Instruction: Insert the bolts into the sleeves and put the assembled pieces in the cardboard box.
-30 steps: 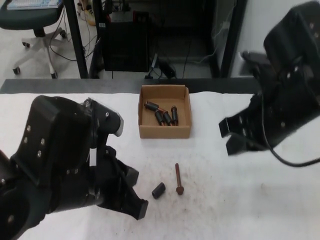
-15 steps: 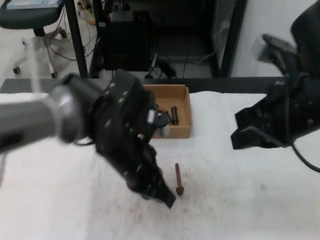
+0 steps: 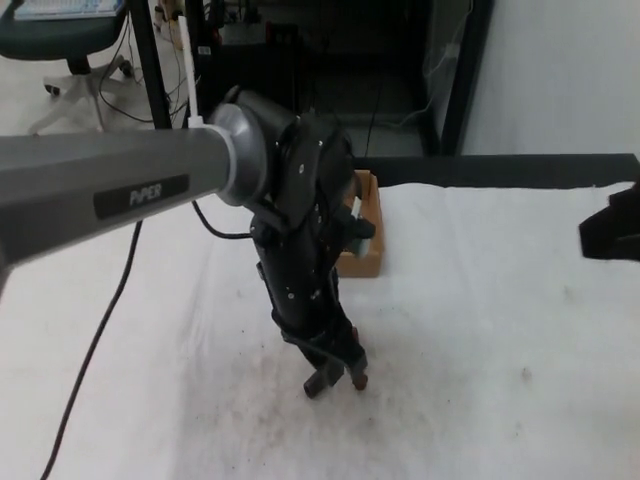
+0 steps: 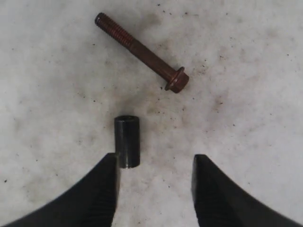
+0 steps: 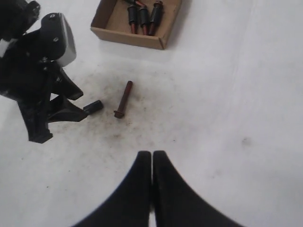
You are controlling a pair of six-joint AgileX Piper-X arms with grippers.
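Note:
A black sleeve lies on the white cloth, and a rusty brown bolt lies apart from it. My left gripper hangs open just above them, one fingertip right beside the sleeve's near end. From the right wrist view, the left gripper stands beside the sleeve and bolt. My right gripper is shut and empty, well away from them over bare cloth. In the high view the left arm hides most of the cardboard box.
Several assembled pieces lie in the cardboard box beyond the bolt. The right arm sits at the bench's far right edge. White cloth spreads open between the two arms. A chair and dark racks stand behind the bench.
The left arm swung from the near left corner over to the sleeve and bolt, lowering its gripper there. The right arm drew back toward the right edge.

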